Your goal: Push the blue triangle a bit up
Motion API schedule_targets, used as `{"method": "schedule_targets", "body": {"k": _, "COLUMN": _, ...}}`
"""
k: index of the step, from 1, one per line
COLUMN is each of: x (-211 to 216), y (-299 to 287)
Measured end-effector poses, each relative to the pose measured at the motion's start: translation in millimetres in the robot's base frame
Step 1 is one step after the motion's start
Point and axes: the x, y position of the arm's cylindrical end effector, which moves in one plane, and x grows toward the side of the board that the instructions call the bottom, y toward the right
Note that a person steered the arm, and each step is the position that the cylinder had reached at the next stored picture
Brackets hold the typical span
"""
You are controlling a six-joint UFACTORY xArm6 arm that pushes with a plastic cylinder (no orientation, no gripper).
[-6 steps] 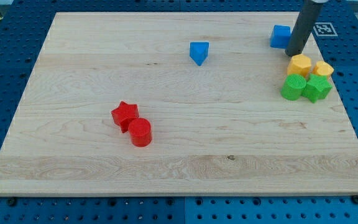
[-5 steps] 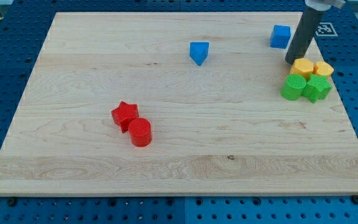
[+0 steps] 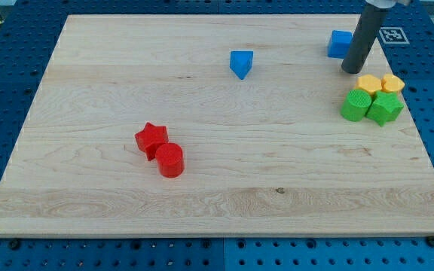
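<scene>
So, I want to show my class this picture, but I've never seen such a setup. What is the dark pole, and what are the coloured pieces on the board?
The dark pole is the end of a robot arm. It has no hand, so it holds nothing; my tip only slides on the wooden board and pushes blocks. There is one camera view, looking down at the board from one side. My tip is at the view's upper right, between the blue square block and two yellow blocks, with two green blocks below those. The blue triangle, which the arm is to push, sits well to its left. A red star and red cylinder lie lower left.
</scene>
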Motion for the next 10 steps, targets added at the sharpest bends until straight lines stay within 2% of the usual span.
{"method": "schedule_targets", "body": {"k": 1, "x": 0, "y": -1}}
{"method": "schedule_targets", "body": {"k": 3, "x": 1, "y": -98}}
{"method": "schedule_targets", "body": {"k": 4, "x": 10, "y": -119}}
{"method": "schedule_targets", "body": {"k": 6, "x": 17, "y": -209}}
{"method": "schedule_targets", "body": {"k": 7, "x": -19, "y": -196}}
{"method": "schedule_targets", "body": {"k": 8, "x": -56, "y": -143}}
{"method": "schedule_targets", "body": {"k": 9, "x": -59, "y": -131}}
{"method": "schedule_targets", "body": {"k": 10, "x": -59, "y": -83}}
